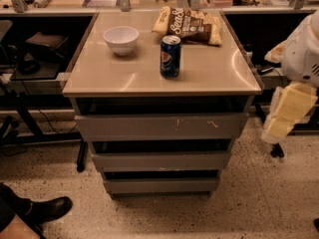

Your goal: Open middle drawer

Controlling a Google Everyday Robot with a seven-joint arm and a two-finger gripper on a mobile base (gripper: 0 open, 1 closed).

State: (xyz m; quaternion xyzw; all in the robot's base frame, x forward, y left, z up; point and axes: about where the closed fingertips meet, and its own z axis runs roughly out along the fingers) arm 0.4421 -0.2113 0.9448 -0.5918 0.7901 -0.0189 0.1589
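A grey cabinet stands in the middle of the camera view with three stacked drawers. The middle drawer (160, 161) has a plain flat grey face and sits between the larger scratched top drawer (159, 126) and the narrow bottom drawer (160, 185). All three faces sit stepped, each lower one set a little further back, with dark gaps above them. My gripper (281, 118), pale yellow under a white arm housing (305, 54), hangs at the right edge, to the right of the cabinet's front corner and apart from every drawer.
On the cabinet top (124, 78) stand a white bowl (121, 38), a blue soda can (170, 57) and a chip bag (190, 25). A black shoe (47, 210) shows at the bottom left. Dark desk frames and cables flank the cabinet on both sides.
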